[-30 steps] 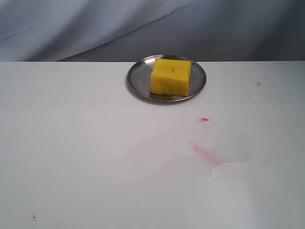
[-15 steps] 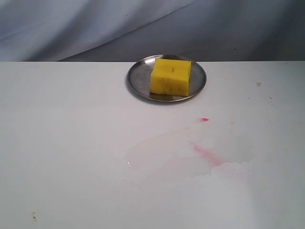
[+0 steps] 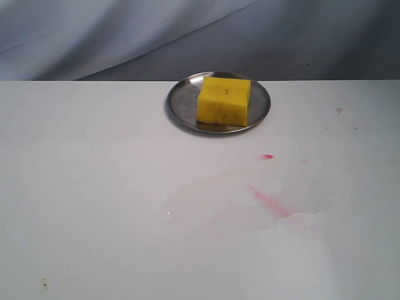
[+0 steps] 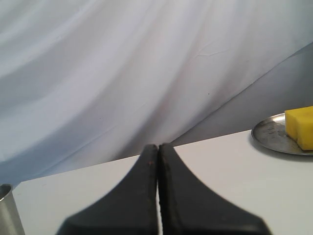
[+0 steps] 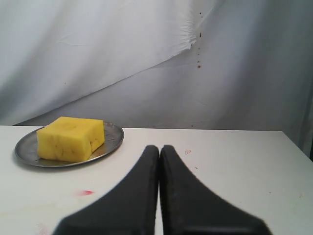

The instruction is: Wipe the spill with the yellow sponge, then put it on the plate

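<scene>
The right gripper (image 5: 159, 148) has its jaws pressed together on nothing. Well ahead of it across the white table (image 5: 234, 166), the yellow sponge (image 5: 71, 138) lies flat in the silver plate (image 5: 113, 134), and a small red fleck (image 5: 86, 192) sits nearer the gripper than the plate does. The left gripper (image 4: 157, 147) is likewise closed and empty, with plate and sponge far ahead. Only its camera shows a metal cylinder (image 4: 7, 210) off to one side. Only the exterior view shows the pale wet film (image 3: 206, 200) and the whole pink smear (image 3: 270, 201).
</scene>
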`<state>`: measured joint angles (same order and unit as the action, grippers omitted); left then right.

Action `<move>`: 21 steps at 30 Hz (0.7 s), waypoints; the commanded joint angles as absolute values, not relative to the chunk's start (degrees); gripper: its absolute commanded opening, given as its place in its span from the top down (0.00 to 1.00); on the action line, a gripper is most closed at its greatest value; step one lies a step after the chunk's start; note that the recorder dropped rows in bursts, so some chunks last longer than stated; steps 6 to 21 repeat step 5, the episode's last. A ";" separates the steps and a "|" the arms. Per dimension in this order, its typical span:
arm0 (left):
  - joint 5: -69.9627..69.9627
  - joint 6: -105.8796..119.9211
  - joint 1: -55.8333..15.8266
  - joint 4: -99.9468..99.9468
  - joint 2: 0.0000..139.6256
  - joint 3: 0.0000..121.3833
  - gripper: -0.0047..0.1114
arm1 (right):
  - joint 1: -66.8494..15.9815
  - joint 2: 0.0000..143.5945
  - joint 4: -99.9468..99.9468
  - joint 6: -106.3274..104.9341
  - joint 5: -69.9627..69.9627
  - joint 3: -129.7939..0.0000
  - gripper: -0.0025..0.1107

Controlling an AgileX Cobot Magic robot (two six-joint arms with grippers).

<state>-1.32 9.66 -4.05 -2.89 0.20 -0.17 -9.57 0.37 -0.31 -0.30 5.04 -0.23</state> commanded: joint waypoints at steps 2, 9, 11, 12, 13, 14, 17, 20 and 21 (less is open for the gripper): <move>-1.25 9.16 -3.97 -2.42 0.00 0.00 0.96 | -9.14 0.00 -0.73 -0.80 5.29 0.00 0.98; -1.25 9.16 -3.97 -2.42 0.00 0.00 0.96 | -9.14 0.00 -0.73 -0.80 5.29 0.00 0.98; -1.25 9.16 -3.97 -2.42 0.00 0.00 0.96 | -9.14 0.00 -0.73 -0.80 5.29 0.00 0.98; -1.25 9.16 -3.97 -2.42 0.00 0.00 0.96 | -9.14 0.00 -0.73 -0.80 5.29 0.00 0.98; -1.25 9.16 -3.97 -2.42 0.00 0.00 0.96 | -9.14 0.00 -0.73 -0.80 5.29 0.00 0.98; -1.25 9.16 -3.97 -2.42 0.00 0.00 0.96 | -9.14 0.00 -0.73 -0.80 5.29 0.00 0.98; -1.25 9.16 -3.97 -2.42 0.00 0.00 0.96 | -9.14 0.00 -0.73 -0.80 5.29 0.00 0.98; -1.25 9.16 -3.97 -2.42 0.00 0.00 0.96 | -9.14 0.00 -0.73 -0.80 5.29 0.00 0.98; -1.25 9.16 -3.97 -2.42 0.00 0.00 0.96 | -9.14 0.00 -0.73 -0.80 5.29 0.00 0.98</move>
